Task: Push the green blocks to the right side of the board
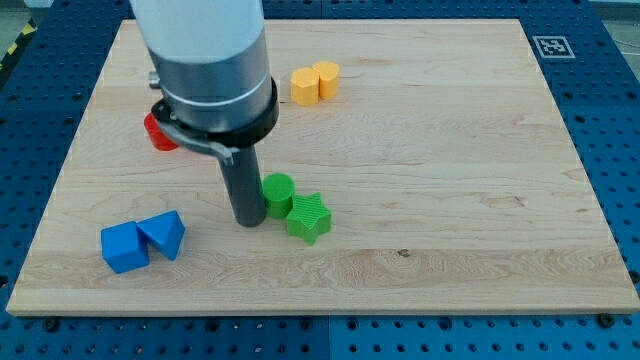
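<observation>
A green cylinder [279,192] stands near the board's middle, with a green star block [309,217] touching it at its lower right. My tip [248,222] rests on the board just to the left of the green cylinder, touching or nearly touching it. The rod rises from there to the large grey arm body at the view's top left.
A blue cube [124,247] and a blue wedge-like block [163,234] sit together at the lower left. A yellow hexagon-like block [305,86] and a yellow heart-shaped block sit at the top centre. A red block [159,132] is partly hidden behind the arm. The wooden board [480,180] lies on a blue perforated table.
</observation>
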